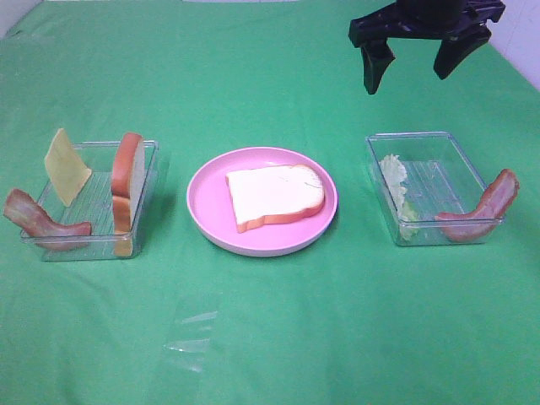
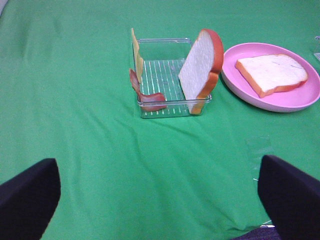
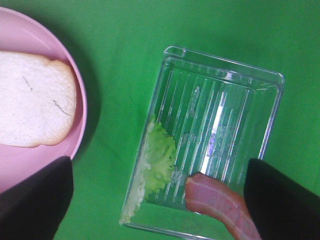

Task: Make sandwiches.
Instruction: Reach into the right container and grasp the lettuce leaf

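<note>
- Bread slice (image 1: 274, 196) lies flat on the pink plate (image 1: 211, 224). It is judged to be the base layer, so the stack has only begun.
- Left of the plate, the left tray (image 1: 150, 160) props a second bread slice (image 1: 128, 169) upright on edge. The cheese square (image 1: 66, 167) leans at the wall away from the plate, and the left bacon strip (image 1: 42, 221) drapes over the rim. They are likely stood up so fingers can pinch them.
- Right of the plate, the right tray (image 1: 439, 139) keeps the lettuce leaf (image 1: 395, 179) against the wall nearer the plate. The right bacon strip (image 1: 483, 211) hangs over the opposite wall.
- Right gripper (image 1: 407, 80) hangs high near the right tray, jaws wide and empty. Its camera looks down on lettuce and bacon, so it is probably lining up the next layer.
- Left gripper (image 2: 160, 200) sits short of the left tray, jaws fully apart, holding nothing.
</note>
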